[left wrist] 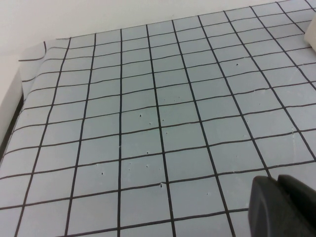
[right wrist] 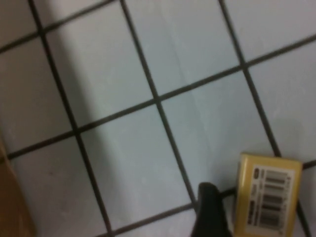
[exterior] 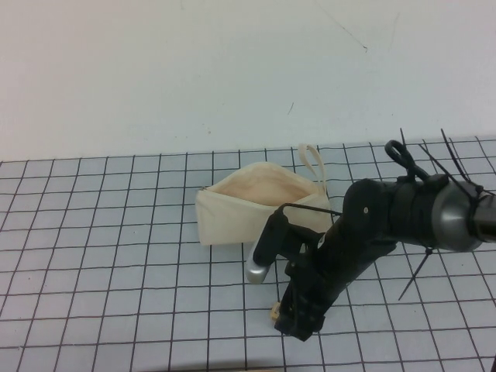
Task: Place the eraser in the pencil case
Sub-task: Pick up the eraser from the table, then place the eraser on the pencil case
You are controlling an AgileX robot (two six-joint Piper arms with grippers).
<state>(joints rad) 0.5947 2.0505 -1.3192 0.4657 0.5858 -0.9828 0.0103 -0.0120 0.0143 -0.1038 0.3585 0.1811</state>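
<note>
Eraser (right wrist: pixel 268 196) on grid mat, beside right gripper (exterior: pixel 298 324) fingertip (spread unclear); left gripper (left wrist: pixel 284 207) shut above bare grid.

The desk (exterior: pixel 93 232) before me carries a pale blue-grey mat ruled with a black grid. The pencil case (exterior: pixel 256 209) lies directly on it near the far edge of the grid, mouth open, its loop strap (exterior: pixel 313 161) pointing toward the wall. The eraser (exterior: pixel 273 312) lies flat on the mat nearer my side, well apart from the pencil case; my right wrist view shows its barcode label (right wrist: pixel 270 198) facing up.

My right jaws (exterior: pixel 298 322) sit low over the desk just beside the eraser. My left jaws (left wrist: pixel 281 207) hang above bare grid.
</note>
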